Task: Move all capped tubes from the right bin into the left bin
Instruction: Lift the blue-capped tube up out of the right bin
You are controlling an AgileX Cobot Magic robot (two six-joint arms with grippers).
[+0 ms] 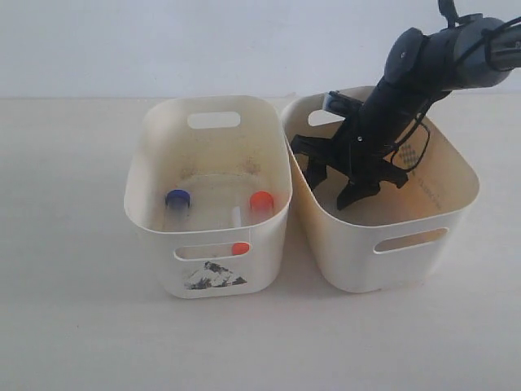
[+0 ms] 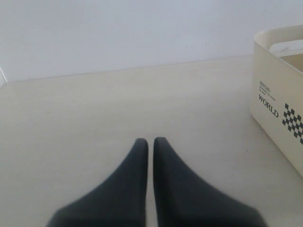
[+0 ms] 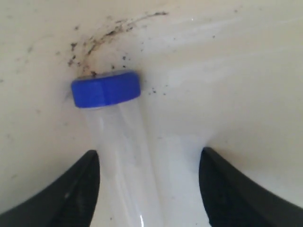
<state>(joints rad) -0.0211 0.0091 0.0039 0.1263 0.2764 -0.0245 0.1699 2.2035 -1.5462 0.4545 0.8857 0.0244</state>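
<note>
The left bin (image 1: 146,213), whitish with a torn sticker (image 1: 213,277), holds one blue-capped tube (image 1: 177,198) and two orange-red-capped tubes (image 1: 261,200), (image 1: 240,248). My right gripper (image 1: 332,191) reaches down inside the cream right bin (image 1: 407,269). In the right wrist view it (image 3: 149,153) is open, and a clear tube with a blue cap (image 3: 106,89) lies on the speckled bin floor between the fingers, closer to one finger (image 3: 85,184), not squeezed. My left gripper (image 2: 150,140) is shut and empty above the bare table; the exterior view does not show it.
The two bins stand side by side, walls nearly touching. In the left wrist view a cream bin wall (image 2: 277,94) printed "WORLD" with a checker mark stands off to one side; which bin it is I cannot tell. A pale wall lies behind the table.
</note>
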